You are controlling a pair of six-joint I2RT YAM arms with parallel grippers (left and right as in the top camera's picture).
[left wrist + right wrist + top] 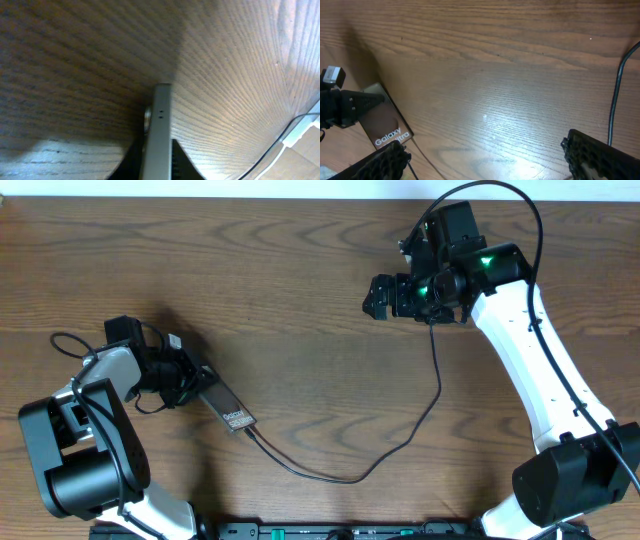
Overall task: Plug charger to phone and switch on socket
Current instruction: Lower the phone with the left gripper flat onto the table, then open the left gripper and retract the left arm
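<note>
The left gripper (190,385) has its jaws clamped on one end of the phone (230,411) on the bench (300,270). The charger (400,442) cable reaches the phone's lettered end. The right gripper (372,297) is well apart, jaws spread wide.

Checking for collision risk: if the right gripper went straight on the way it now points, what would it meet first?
Probably only bare table. The open right gripper faces empty wood, and the phone lies well left of that line, though depth is hard to judge.

Brownish-grey phone (226,406) with white lettering; thin black charger (436,365); dark brown, wood-grained worktop (290,270).
</note>
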